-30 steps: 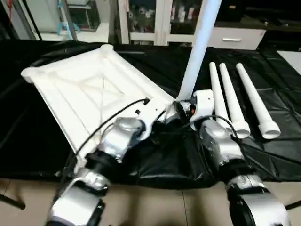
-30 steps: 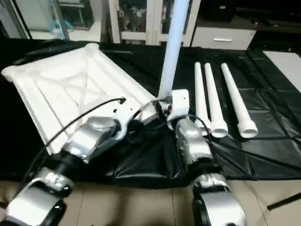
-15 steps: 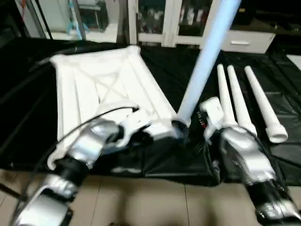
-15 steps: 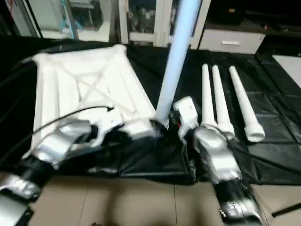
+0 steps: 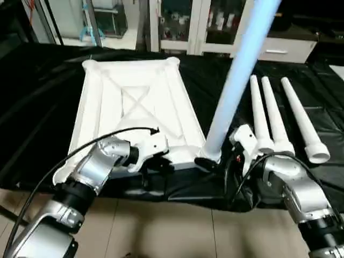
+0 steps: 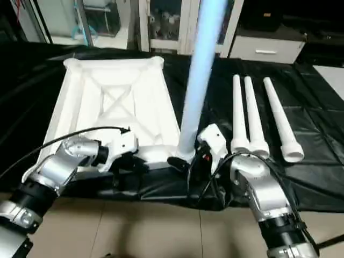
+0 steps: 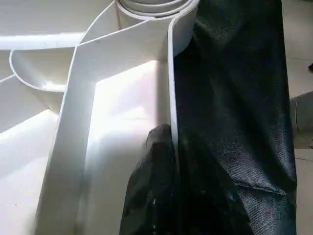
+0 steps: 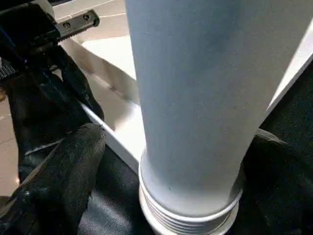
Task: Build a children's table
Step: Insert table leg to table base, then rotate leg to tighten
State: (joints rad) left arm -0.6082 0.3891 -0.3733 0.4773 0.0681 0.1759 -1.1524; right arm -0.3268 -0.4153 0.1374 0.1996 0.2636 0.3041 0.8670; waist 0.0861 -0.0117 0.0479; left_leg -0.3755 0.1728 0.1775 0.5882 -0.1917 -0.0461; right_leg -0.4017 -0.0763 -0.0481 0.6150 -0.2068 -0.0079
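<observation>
The white tabletop lies ribbed side up on the black-covered work table. One white leg stands in the near right corner socket, leaning to the right. My left gripper is shut on the tabletop's near rim, one finger inside the wall and one outside. My right gripper is open at the foot of the leg, its fingers spread on either side of it.
Three more white legs lie side by side on the black cover to the right of my right arm. The table's front edge is just below both grippers, with tiled floor beyond. Cabinets stand behind the table.
My right gripper's fingers have spread apart around the leg's base. The tabletop has swung so its far end moved right, now lying square to me. The view has also shifted.
</observation>
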